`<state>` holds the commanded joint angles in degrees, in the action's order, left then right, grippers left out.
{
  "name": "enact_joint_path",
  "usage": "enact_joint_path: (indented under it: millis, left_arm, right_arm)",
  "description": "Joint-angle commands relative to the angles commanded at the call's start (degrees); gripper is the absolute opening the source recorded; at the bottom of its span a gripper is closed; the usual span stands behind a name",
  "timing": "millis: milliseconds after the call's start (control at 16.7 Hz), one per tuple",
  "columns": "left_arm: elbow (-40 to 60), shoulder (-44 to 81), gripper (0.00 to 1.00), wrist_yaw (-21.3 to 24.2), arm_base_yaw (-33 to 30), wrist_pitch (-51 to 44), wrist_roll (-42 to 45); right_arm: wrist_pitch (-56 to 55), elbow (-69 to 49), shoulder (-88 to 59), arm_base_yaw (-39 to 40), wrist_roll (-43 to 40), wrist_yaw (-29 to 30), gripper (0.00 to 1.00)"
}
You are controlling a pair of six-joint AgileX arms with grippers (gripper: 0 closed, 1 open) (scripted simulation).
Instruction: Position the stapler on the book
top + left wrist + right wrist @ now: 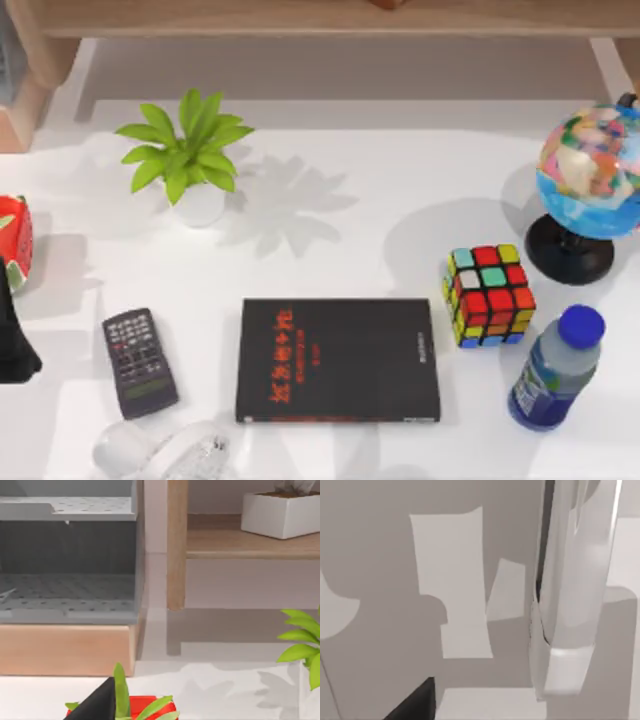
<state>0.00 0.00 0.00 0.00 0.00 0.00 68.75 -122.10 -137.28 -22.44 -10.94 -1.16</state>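
Observation:
The black book (338,360) with red characters lies flat near the table's front edge, at the middle. A white, rounded, headphone-like object lies at the front left, just left of the book's near corner and cut off by the picture's edge. The right wrist view has a long white body (575,595) close up that looks like the stapler. My left gripper (15,335) is a dark shape at the table's left edge, left of the remote and well apart from stapler and book. A dark part of my right gripper (412,702) edges into the right wrist view.
A dark grey remote (140,362) lies left of the book. A potted plant (188,150) stands at the back left, a red strawberry-like object (12,240) at the left edge. Right of the book are a colour cube (489,296), a bottle (555,370) and a globe (590,175).

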Motion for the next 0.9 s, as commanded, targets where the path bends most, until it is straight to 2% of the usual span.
enact_joint_path:
  millis: [240,720,900]
  left_arm:
    - [0.00,0.00,1.00,0.00,0.00,0.00,0.00]
    - [0.00,0.00,1.00,0.00,0.00,0.00,0.00]
    - [0.00,0.00,1.00,0.00,0.00,0.00,0.00]
  right_arm:
    - [-1.37,1.45,0.42,0.05,0.08,0.06,1.00]
    - [2.19,-13.12,-11.17,1.51,2.00,0.61,1.00]
    - [2.34,-14.43,-12.53,1.59,2.23,0.59,1.00]
